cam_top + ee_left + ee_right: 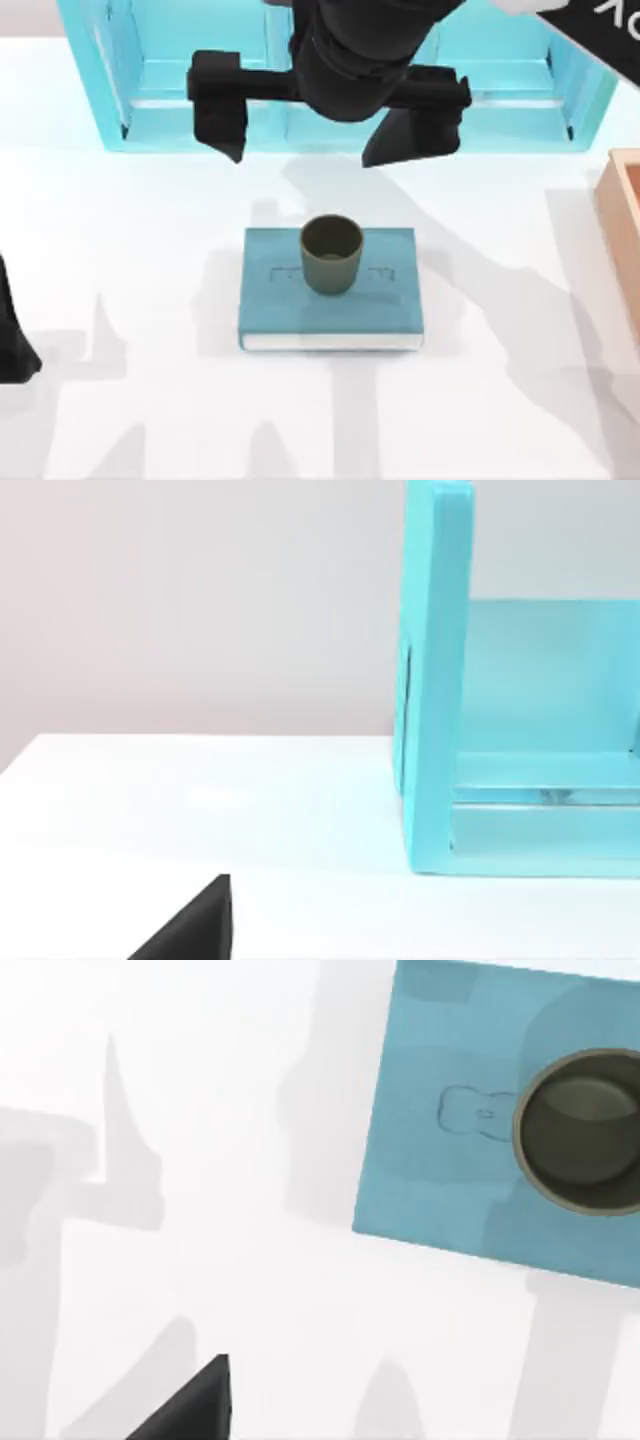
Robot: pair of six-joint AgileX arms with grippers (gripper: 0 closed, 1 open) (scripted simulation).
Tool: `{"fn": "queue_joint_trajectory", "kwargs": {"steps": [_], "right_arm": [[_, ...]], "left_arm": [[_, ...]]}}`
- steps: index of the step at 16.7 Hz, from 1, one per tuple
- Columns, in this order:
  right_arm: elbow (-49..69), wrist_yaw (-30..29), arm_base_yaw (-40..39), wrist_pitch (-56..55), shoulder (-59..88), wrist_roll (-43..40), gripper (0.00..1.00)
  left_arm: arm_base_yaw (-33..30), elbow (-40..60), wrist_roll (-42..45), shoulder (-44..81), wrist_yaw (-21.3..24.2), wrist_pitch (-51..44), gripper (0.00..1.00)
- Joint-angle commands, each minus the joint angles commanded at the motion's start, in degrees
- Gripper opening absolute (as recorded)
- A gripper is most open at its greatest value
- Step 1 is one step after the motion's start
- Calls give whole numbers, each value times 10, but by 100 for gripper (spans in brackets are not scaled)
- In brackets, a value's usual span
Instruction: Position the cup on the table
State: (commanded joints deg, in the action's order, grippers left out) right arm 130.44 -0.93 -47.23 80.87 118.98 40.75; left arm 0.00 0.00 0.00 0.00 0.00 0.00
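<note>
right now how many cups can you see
1. The cup stands upright on the teal book near the middle of the table, below the open right hand. Others may be hidden behind that arm.

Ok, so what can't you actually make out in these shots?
- Top view: the open right claw covers the shelf unit's middle.
- Top view: the left arm is cut by the left edge.
- Top view: the tan box is cut by the right edge.
- Right wrist view: the cup and the teal book run off the frame edge.

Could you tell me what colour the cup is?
Olive-brown, dark inside; the cup shows best in the top view.
</note>
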Motion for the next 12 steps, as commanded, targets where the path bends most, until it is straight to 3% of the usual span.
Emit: {"fn": "queue_joint_trajectory", "kwargs": {"steps": [6, 12], "right_arm": [[137, -53, -9, 84, 149, 60, 100], [179, -77, -7, 109, 198, 81, 100]], "left_arm": [[0, 0, 0, 0, 0, 0, 100], [0, 0, 0, 0, 0, 0, 100]]}}
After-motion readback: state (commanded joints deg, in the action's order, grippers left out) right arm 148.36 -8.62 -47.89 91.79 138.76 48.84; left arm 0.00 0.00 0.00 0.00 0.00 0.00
